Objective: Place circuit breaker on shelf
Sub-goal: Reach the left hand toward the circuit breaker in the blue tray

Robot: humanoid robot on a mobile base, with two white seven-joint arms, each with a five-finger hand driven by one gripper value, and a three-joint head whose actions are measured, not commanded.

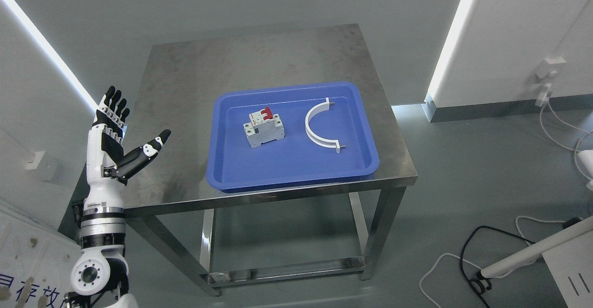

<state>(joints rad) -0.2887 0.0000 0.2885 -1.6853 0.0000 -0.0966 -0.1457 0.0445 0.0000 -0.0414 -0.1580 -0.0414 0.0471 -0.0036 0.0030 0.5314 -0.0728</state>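
Note:
A grey circuit breaker (264,128) with a red switch lies in the left half of a blue tray (231,178) on a steel table (194,72). My left hand (121,132) is raised beside the table's left edge, well left of the tray. Its fingers are spread, thumb pointing toward the tray, and it holds nothing. No right arm shows in the head view.
A white curved clamp (318,125) lies in the tray's right half. The table stands on a grey floor between white walls. Cables (468,257) and a white bar (533,252) lie on the floor at the lower right. A white panel (28,266) sits at the lower left.

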